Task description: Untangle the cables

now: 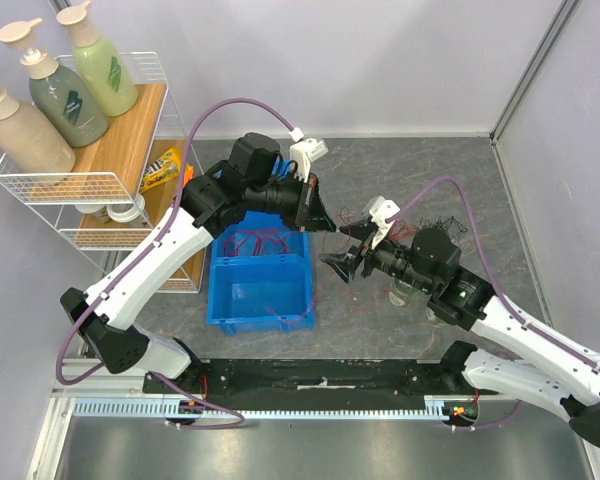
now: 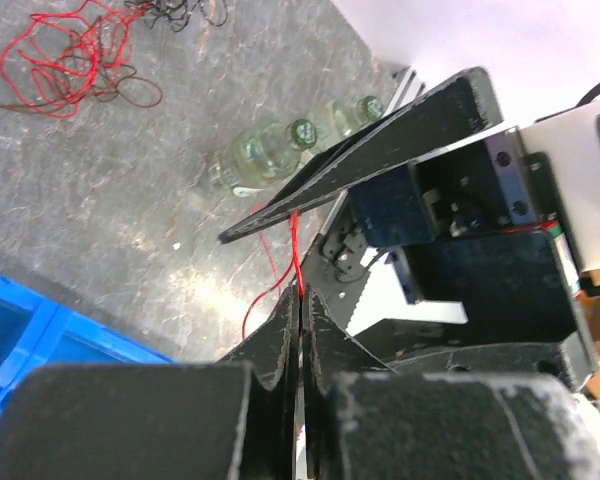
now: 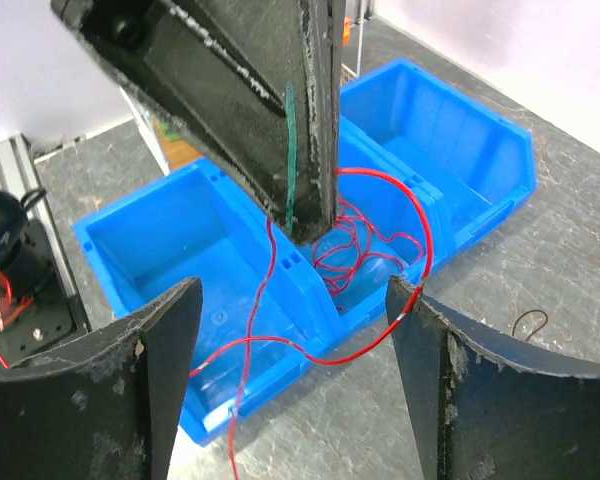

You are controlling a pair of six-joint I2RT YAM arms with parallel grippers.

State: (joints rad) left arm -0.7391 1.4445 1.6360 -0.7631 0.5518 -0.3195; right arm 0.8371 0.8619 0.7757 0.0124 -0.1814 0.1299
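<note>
The left fingers (image 2: 285,335) are pressed together, pinching a single red cable (image 2: 296,238) at their tips. They hang just off the middle of the right edge of a blue bin (image 1: 260,300) that sits on the grey desk (image 1: 410,165), left of centre. From the pinch the red cable arcs down and to the near side, and its loop passes through the gap between the right fingers (image 3: 145,370). These are spread wide and hold nothing. Whether the strand touches either of them is hard to tell from these views. The right fingers sit just right of the bin and point left toward it, slightly lower than the left fingers and near them but apart.

A loose heap of red cables (image 1: 265,243) lies in the bin's middle compartment. Out on the desk, to the far right of the fingers, is a curly red tangle (image 2: 65,50), with thin black strands (image 2: 180,12) just beyond it. Two glass bottles (image 2: 270,150) stand upright on the desk under the right arm. A white wire rack (image 1: 50,180) holding pump bottles (image 1: 70,95) stands at the far left.
</note>
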